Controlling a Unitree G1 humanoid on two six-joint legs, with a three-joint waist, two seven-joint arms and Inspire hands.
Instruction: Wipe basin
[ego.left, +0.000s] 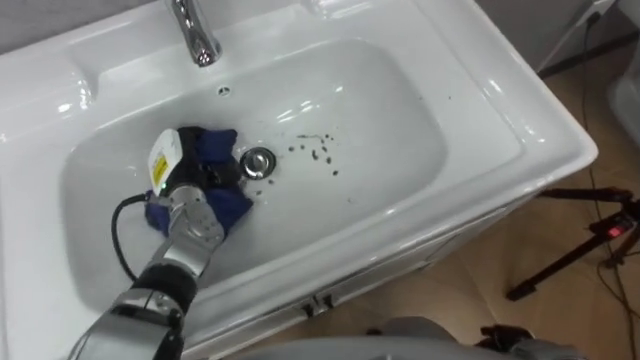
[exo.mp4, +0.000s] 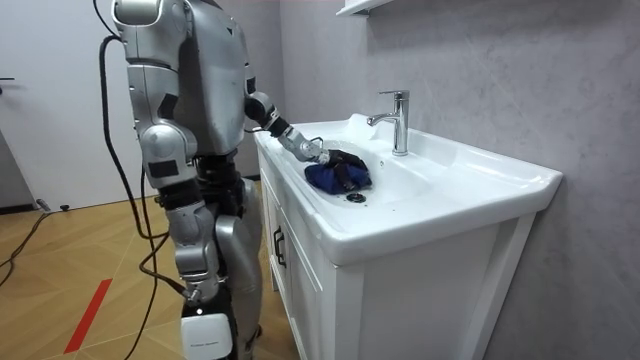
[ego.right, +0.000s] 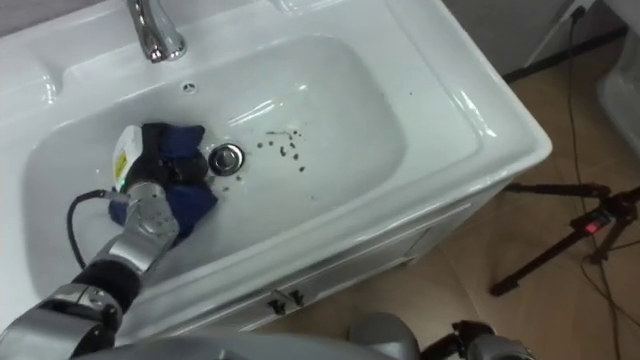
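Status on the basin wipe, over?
Left hand on blue cloth in basin, beside drain. Dark specks right of drain, not yet wiped. Nothing in the way.

- No word, number, brand or sign could be read in any view.
- The white tag (ego.left: 163, 158) at the back of the left hand (ego.left: 193, 218) carried a yellow-green patch. Any print on it was too small to make out.
- The red strip (exo.mp4: 88, 315) on the wooden floor (exo.mp4: 60, 250) in the room view was a plain coloured mark, and no characters could be made out on it.
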